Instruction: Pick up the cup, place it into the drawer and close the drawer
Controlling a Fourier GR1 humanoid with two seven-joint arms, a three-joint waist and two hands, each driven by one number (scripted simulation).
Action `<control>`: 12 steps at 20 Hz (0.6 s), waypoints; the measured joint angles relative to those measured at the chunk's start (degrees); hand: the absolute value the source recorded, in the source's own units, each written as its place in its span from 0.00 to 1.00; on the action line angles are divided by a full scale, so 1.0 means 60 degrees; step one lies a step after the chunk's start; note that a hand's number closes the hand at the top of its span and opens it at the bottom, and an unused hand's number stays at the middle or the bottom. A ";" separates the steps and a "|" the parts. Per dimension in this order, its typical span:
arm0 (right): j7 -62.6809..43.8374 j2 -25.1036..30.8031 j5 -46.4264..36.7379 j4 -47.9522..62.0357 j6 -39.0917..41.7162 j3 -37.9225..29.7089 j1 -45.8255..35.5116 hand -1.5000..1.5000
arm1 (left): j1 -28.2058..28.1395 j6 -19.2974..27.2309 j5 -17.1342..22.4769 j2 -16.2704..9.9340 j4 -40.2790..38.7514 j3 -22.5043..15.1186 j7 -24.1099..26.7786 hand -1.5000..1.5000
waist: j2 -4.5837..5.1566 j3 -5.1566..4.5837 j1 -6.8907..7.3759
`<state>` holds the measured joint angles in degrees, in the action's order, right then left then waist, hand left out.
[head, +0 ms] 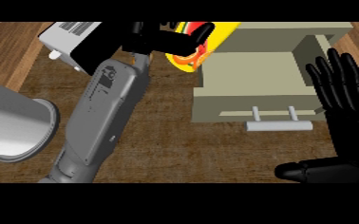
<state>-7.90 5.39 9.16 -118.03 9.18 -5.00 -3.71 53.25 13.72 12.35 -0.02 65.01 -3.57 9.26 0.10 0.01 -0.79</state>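
Presently, item one: the yellow cup with red and orange markings [200,40], held in the curled black fingers of the left hand [165,40], which clamp round its body. Position relative to the open beige drawer [256,80]: just off the drawer's left wall, at its back left corner, and seemingly above the rim rather than inside the cavity, though height cannot be read with certainty from this steep view. The cup is tilted, its base turned down and toward the viewer's side, its long axis running slantwise from upper right to lower left. Item two: the drawer, pulled out from its beige cabinet, cavity showing bare, its pale bar handle [279,126] on the front face. Item three: the right hand [336,99], open with straight fingers up, resting just beside the drawer's right wall. Item four: a grey curved vessel [21,128], well left of the drawer; a white boxy appliance [67,40], far left of it at the back. Judgement: the coming move turns on carrying the cup rightward over the left wall into the cavity; the left hand does this, while the right hand lies nearer the handle for closing.
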 measured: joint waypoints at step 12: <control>0.0085 -0.0058 -0.0094 0.0256 -0.0047 0.0067 -0.0287 0.00 | 0.2272 0.1151 0.1178 0.0003 -0.3491 -0.0934 0.0857 1.00 | 0.0040 0.0002 -0.0161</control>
<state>-7.39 5.05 8.60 -116.49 8.90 -4.59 -5.43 66.88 20.63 19.42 0.00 44.06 -9.18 14.40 0.33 0.03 -1.76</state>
